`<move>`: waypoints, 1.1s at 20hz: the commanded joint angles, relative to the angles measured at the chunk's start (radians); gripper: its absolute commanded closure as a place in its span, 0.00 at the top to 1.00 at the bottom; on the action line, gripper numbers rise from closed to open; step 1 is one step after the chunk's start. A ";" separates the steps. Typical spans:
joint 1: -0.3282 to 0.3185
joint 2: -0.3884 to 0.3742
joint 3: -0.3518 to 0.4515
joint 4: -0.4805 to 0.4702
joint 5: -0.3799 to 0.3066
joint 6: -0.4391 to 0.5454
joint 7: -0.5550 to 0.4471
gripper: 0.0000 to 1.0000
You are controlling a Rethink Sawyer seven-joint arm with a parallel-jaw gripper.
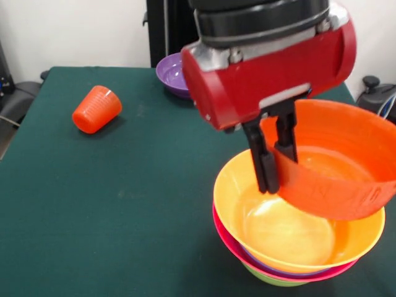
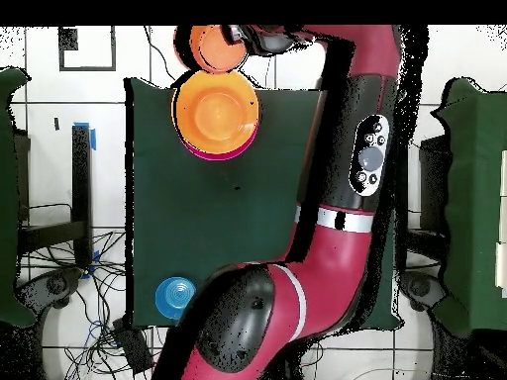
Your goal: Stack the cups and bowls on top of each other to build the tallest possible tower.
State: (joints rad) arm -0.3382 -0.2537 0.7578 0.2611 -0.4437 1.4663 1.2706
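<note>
**Stacked bowls, one small bowl in grip**

Nearest you, the tower [image 1: 291,260] stands at the front right of the green surface [image 1: 124,204]: a green bowl [image 1: 272,279] lowest, a pink bowl [image 1: 247,255] above it, the large orange bowl [image 1: 291,229] on top. You see the gripper [image 1: 273,162] with its fingers [image 1: 267,167] clamped on the rim of a small orange bowl [image 1: 334,167], held tilted over the large one. Your cup [image 1: 97,109] lies on its side, far left. A purple bowl [image 1: 173,74] sits behind the arm. The overhead view shows a blue bowl [image 2: 176,297] well apart from the tower.
</note>
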 commanded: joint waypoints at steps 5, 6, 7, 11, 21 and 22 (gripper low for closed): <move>-0.032 0.035 0.071 0.063 -0.094 -0.012 -0.125 0.00; -0.033 0.031 0.058 0.074 -0.084 -0.020 -0.128 0.00; -0.032 0.027 0.051 0.079 -0.081 -0.024 -0.130 0.00; -0.025 0.026 0.060 0.069 -0.097 -0.016 -0.136 0.00; -0.025 0.027 0.073 0.064 -0.093 0.035 -0.097 0.00; -0.024 0.026 0.073 0.066 -0.090 0.047 -0.090 0.00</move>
State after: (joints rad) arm -0.3666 -0.2167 0.7740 0.2647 -0.4686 1.4661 1.2706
